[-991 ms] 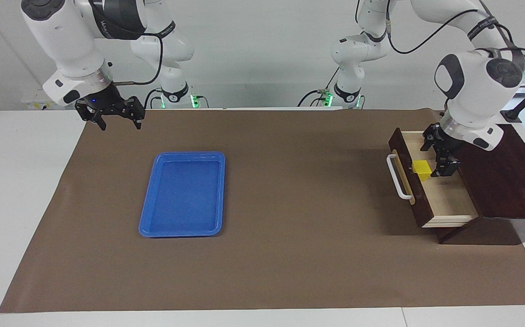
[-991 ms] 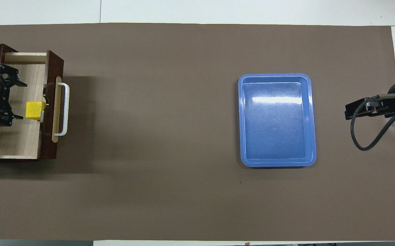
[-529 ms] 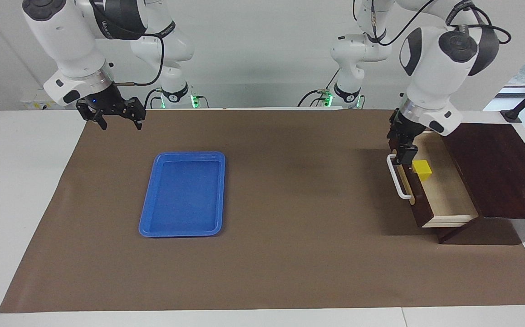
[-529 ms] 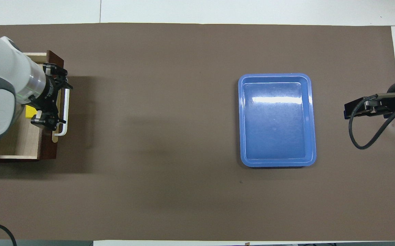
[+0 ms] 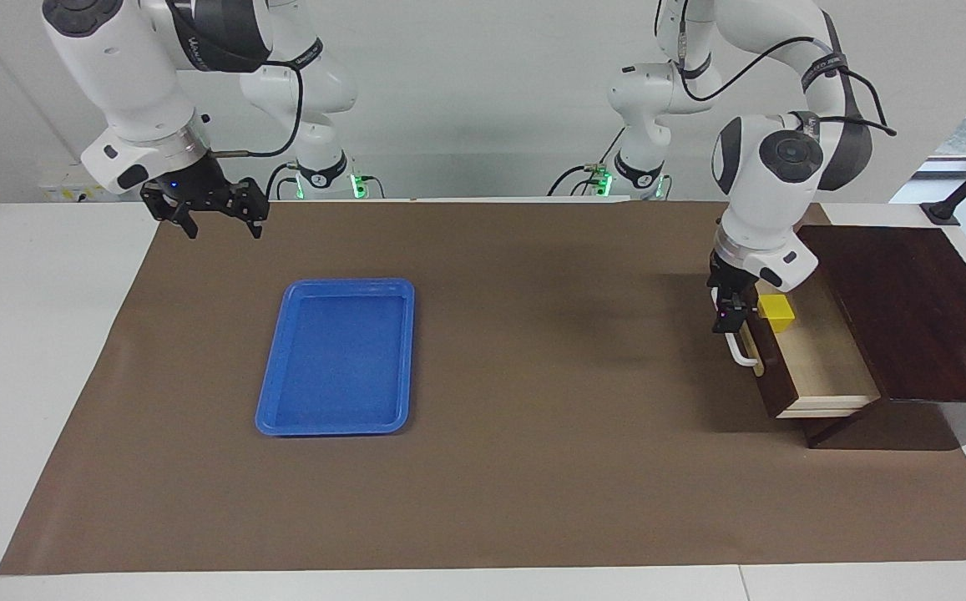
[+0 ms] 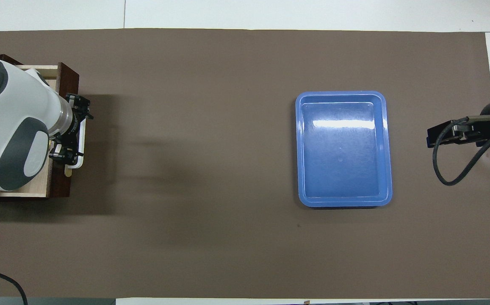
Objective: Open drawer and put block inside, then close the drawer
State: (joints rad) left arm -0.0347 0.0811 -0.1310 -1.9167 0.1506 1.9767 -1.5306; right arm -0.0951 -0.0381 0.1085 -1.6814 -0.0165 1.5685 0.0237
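The block (image 5: 776,311), a small yellow cube, sits on the pale wood floor of the drawer (image 5: 825,359), close against the inside of the drawer's front panel; in the overhead view the left arm covers it. The drawer stands pulled out of its dark cabinet (image 5: 917,317) at the left arm's end of the table, its white bar handle (image 5: 741,351) facing the middle of the table; the left gripper (image 5: 726,310) hangs at that handle, in front of the drawer, fingers spread wide and pointing down, holding nothing; whether a finger touches the bar I cannot tell. A blue tray (image 5: 336,357) lies flat on the brown mat (image 5: 533,467), well apart from the drawer, toward the right arm's end; the right gripper (image 5: 214,219) waits over the mat's edge at that end, its fingers wide apart and empty.
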